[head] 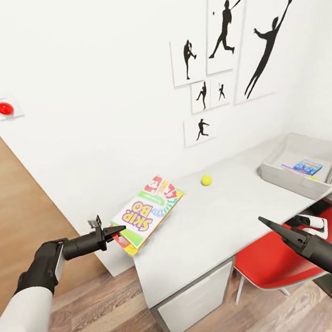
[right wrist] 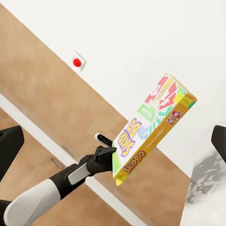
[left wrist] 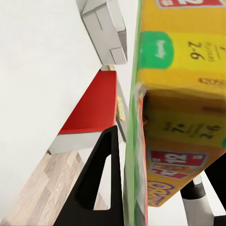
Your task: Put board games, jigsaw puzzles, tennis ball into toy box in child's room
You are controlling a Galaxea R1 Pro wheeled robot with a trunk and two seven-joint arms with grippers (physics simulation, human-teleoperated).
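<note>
Desk (head: 213, 223), long and pale grey, runs from lower centre to the right edge of the head view, set against a white wall hung with black baseball-player silhouette pictures (head: 233, 52). At its left end, near mid-frame, the left gripper (head: 119, 232) has its jaws clenched on the near corner of the larger board game (head: 147, 208), a box with a busy printed lid and green-yellow edges. In the head view the box seems to overhang the desk's left end; whether its far side touches the top I cannot tell. The right wrist view shows that same box tilted, gripped at its lower corner by the dark fingers. From the left wrist view the box's yellow side panel stands just beside one black finger (left wrist: 101, 181).

Just right of the game, toward the wall, the tennis ball (head: 206, 180) sits alone on the desk top. Far off at the right of the frame rests the toy box (head: 275, 172), a shallow grey tray with sloping sides, and a small blue printed box (head: 307, 166) lies flat inside it.

Down in the lower right of the head view the right gripper (head: 276, 228) hovers above a red chair (head: 279, 260) at the desk's front edge, grasping nothing; I cannot tell how wide its jaws stand. A red round button (head: 5, 108) on a white plate sits on the wall at upper left.
</note>
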